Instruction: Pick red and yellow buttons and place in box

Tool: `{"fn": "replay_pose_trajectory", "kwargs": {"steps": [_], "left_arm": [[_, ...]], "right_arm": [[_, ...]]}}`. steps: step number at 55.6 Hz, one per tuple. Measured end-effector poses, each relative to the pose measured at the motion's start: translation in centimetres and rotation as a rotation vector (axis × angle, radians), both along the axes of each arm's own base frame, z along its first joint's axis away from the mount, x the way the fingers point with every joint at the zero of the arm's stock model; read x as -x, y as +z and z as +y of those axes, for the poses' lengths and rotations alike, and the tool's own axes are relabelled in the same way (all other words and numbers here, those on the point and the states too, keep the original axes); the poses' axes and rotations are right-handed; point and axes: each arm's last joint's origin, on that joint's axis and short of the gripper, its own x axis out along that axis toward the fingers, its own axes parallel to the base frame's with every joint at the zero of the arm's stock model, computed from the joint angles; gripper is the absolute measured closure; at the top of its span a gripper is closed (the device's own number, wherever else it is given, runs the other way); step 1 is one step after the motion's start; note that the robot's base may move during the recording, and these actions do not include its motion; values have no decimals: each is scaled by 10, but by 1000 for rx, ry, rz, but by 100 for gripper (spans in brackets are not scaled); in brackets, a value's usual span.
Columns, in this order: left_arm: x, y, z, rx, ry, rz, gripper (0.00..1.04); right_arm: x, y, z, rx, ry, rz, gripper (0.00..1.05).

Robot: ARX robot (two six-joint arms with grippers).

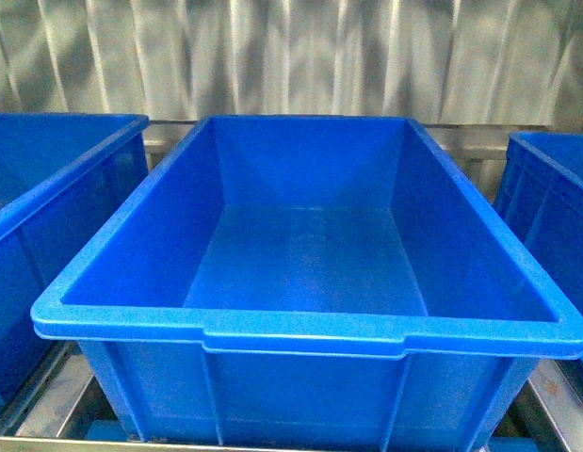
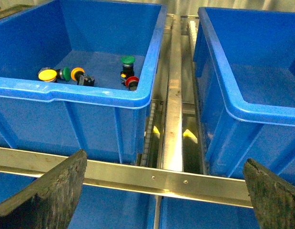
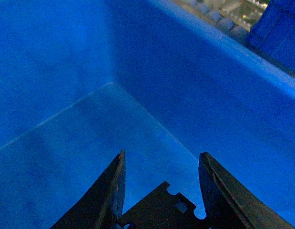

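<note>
**Desk:** Front camera. What's the picture?

**Photographer:** An empty blue box [image 1: 310, 331] sits in the middle of the metal rack [image 1: 56, 405], flanked by a left crate [image 1: 56, 160] and a right crate [image 1: 545, 179]. No arm and no button shows here. The middle one reads as the drop-off, since its floor is bare and it lies between both arms.

**Desk:** And from the left wrist?

**Photographer:** The left gripper [image 2: 161, 200] hangs spread wide and empty above a steel crossbar [image 2: 152, 177], its fingers [image 2: 47, 195] framing the shot. Beyond it, the supply crate [image 2: 90, 98] holds the goods. A red button [image 2: 132, 81] lies on its side in the corner nearest the rail [image 2: 173, 119], touching or just beside an upright green button [image 2: 127, 61]. Along the crate floor, a yellow button [image 2: 47, 75], a second green button [image 2: 66, 73] and an orange-yellow button [image 2: 78, 73] lie in a tight row. Jaws parted that far suit a descent over a mushroom cap. The red one's closeness to the wall looks like the awkward part.

**Desk:** Right wrist?

**Photographer:** The right gripper [image 3: 161, 174] is likewise parted, with a black object between its fingers [image 3: 109, 195], and points down into a bare blue crate interior [image 3: 66, 143]. Which crate, I cannot tell. No button lies in the middle box yet, so the job appears to be at its start.
</note>
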Motion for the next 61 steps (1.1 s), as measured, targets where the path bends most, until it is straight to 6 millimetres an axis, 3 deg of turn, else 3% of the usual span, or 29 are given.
{"fn": "replay_pose_trajectory", "kwargs": {"steps": [16, 30, 52, 61], "left_arm": [[0, 0, 0, 0, 0, 0, 8], [0, 0, 0, 0, 0, 0, 8], [0, 0, 0, 0, 0, 0, 8], [0, 0, 0, 0, 0, 0, 8]], "right_arm": [[-11, -42, -10, -71, 12, 154, 66], [-12, -43, -14, -70, 54, 179, 65], [-12, -43, -12, -81, 87, 172, 5], [-1, -31, -3, -82, 95, 134, 7]]}}
